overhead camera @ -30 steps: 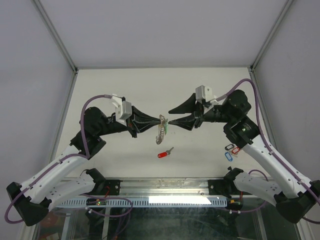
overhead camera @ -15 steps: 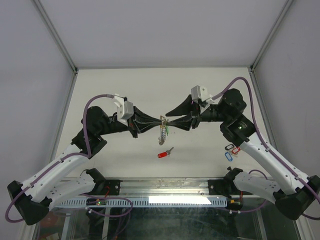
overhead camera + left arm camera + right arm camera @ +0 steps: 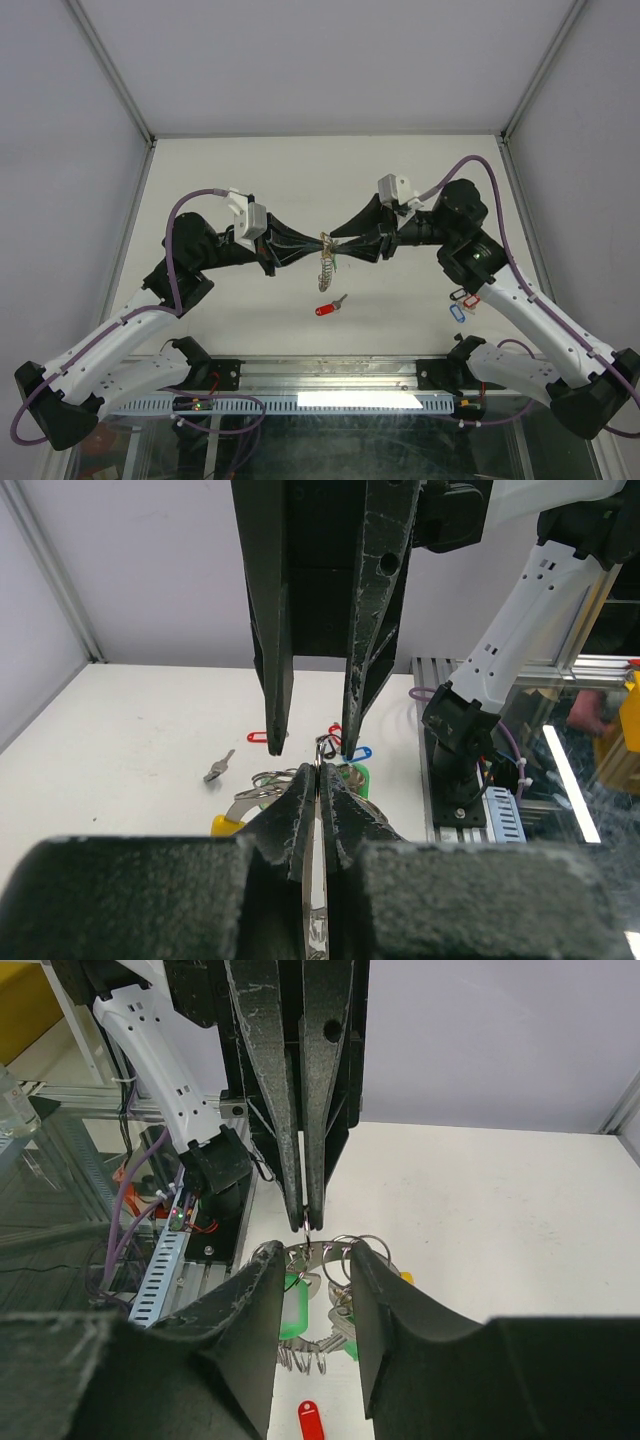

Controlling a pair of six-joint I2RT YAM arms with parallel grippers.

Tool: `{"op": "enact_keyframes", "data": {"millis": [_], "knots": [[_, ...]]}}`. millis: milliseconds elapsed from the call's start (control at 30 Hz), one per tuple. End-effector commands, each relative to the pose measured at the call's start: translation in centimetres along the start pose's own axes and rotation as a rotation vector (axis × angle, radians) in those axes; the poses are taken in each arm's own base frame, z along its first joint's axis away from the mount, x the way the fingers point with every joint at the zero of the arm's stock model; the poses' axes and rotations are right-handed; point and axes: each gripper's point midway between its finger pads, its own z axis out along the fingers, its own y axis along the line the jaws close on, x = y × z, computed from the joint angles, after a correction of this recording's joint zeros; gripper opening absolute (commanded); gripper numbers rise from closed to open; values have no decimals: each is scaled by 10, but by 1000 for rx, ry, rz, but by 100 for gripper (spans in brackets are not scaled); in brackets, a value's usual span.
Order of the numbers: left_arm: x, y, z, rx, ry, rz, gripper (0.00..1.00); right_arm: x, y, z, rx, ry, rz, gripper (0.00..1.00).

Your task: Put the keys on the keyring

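From above, the left gripper (image 3: 316, 243) is clamped on the large silvery-grey wire keyring (image 3: 324, 265). The ring hangs just below its tips, with the long axis toward the arm bases. The right gripper (image 3: 338, 240) meets it tip to tip, jaws apart. A silver key with a red plastic tag (image 3: 328, 307) lies under the ring, well apart.

In the left wrist view, its fingers (image 3: 296, 810) press together on the wire.

In the right wrist view, the ring is straight ahead between the spread fingers (image 3: 262, 1300), and a green plastic tag (image 3: 293, 1310) hangs lower. I judge the right arm nearer to act.
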Motion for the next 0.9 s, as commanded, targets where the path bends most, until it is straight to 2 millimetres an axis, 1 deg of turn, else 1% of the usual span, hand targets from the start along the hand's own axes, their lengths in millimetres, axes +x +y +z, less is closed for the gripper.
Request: {"op": "enact_keyframes", "data": {"millis": [0, 167, 400, 867], "knots": [[-38, -8, 0, 27, -93, 70, 0, -1, 5, 2, -28, -12, -25, 35], [-41, -9, -1, 27, -100, 74, 0, 3, 5, 3, -32, -6, -16, 33], [-39, -9, 0, 28, -96, 69, 0, 1, 6, 6, -42, -15, -17, 31], [-43, -9, -1, 28, -104, 76, 0, 4, 7, 10, -53, -12, -6, 19]]}}
